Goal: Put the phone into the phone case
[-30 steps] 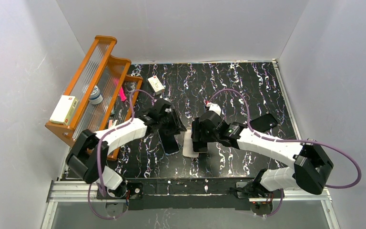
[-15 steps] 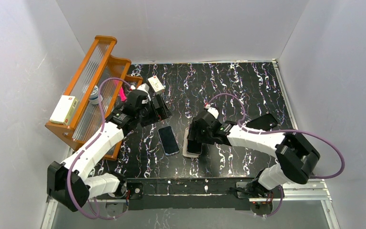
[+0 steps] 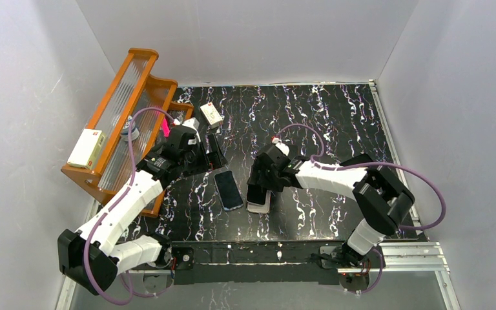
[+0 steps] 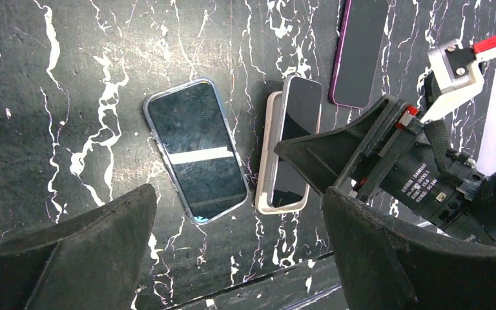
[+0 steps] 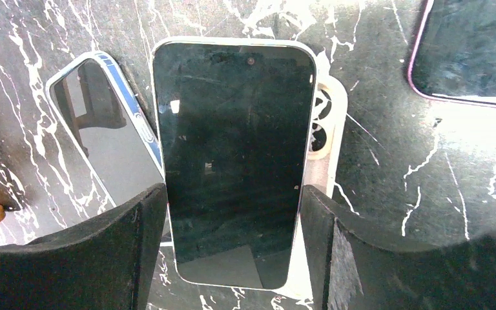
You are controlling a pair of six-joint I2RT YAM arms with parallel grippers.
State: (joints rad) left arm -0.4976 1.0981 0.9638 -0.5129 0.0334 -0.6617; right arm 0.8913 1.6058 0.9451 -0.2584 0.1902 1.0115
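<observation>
The phone (image 5: 232, 161), black screen up, sits between the fingers of my right gripper (image 5: 234, 194), which is shut on its long edges. Under it lies the white phone case (image 5: 328, 129), its right rim and camera cut-outs showing, so the phone sits shifted left over it. From above, the phone (image 3: 256, 192) covers most of the case (image 3: 264, 208), with the right gripper (image 3: 260, 183) on it. My left gripper (image 4: 239, 197) hangs open and holds nothing, up and to the left (image 3: 213, 153) of both.
A second phone in a blue-edged case (image 3: 229, 189) lies just left of the white case. A purple-edged phone (image 4: 358, 51) lies beyond the right arm. An orange rack (image 3: 129, 110) carrying a white box (image 3: 85, 148) stands at the left, and a small white box (image 3: 211, 114) lies behind.
My left gripper opened and pulled back up and left. My right gripper shifted left and down, bringing the phone over the white case.
</observation>
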